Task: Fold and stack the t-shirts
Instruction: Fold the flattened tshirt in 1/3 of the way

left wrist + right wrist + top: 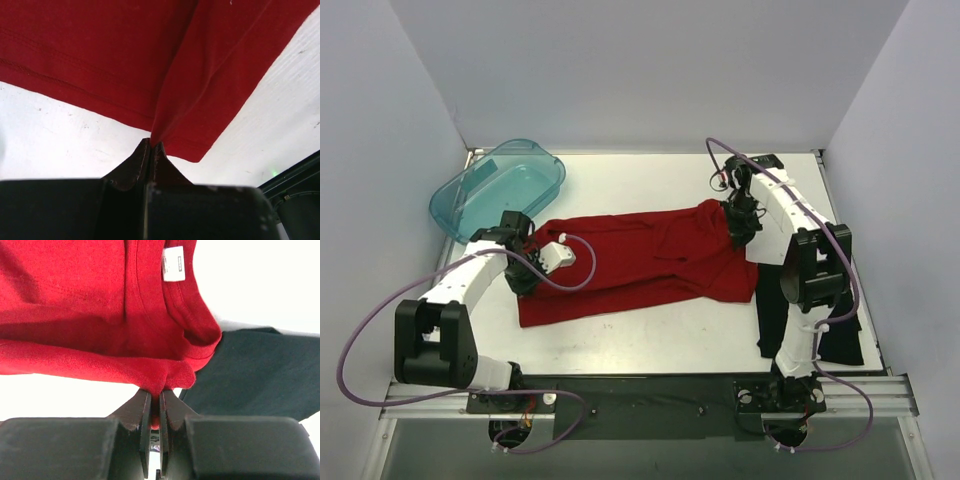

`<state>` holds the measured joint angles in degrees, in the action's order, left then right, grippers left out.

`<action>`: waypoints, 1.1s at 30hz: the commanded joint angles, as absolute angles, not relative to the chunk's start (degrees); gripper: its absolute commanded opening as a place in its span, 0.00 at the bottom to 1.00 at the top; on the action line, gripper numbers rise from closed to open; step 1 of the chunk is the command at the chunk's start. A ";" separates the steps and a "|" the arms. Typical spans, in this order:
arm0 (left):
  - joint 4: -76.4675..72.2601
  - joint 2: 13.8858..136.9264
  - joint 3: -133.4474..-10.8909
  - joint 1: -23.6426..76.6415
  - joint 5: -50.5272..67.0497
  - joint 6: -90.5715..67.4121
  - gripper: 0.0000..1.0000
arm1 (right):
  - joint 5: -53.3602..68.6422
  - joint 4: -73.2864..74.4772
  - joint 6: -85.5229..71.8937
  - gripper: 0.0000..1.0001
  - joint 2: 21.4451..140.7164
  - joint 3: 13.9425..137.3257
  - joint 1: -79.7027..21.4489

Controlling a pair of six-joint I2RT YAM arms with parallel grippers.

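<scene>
Red tee (640,262): long axis L–R, collar (157,300) at R end (slightly skewed).

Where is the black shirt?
In the top view, the black t-shirt lies near the table's right front corner, partly hidden behind the right arm, next to the red t-shirt.

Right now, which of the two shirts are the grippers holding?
The red shirt: the left gripper and the right gripper each pinch its edge. The black shirt lies ungripped.
</scene>
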<state>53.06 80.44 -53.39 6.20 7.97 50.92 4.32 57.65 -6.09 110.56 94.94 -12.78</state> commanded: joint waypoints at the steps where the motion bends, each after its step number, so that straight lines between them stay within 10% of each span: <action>1: 50.10 81.38 -54.84 6.41 9.23 48.87 0.00 | 0.35 61.35 -2.90 0.00 113.81 100.45 -12.48; 7: 48.43 82.88 -55.02 6.59 7.12 47.55 0.01 | 2.63 61.17 -2.29 0.00 116.27 102.57 -12.74; 10: 46.85 82.79 -55.11 6.50 5.55 45.54 0.23 | 3.25 61.08 -2.11 0.00 117.16 103.27 -12.66; 19: 31.23 82.18 -54.59 6.24 -5.53 31.65 0.40 | 5.36 60.20 -2.46 0.00 121.98 109.50 -13.54; 23: 26.90 81.65 -54.66 5.19 -10.28 27.43 0.54 | 2.65 60.03 -4.04 0.11 124.53 113.01 -13.36; 28: 33.82 76.31 -58.71 5.10 3.21 31.27 0.52 | 0.26 61.34 -11.14 0.49 124.64 118.56 -10.91; 33: 52.19 66.46 -52.31 6.41 21.69 57.24 0.52 | 4.48 59.25 -17.31 0.53 112.52 105.41 -4.75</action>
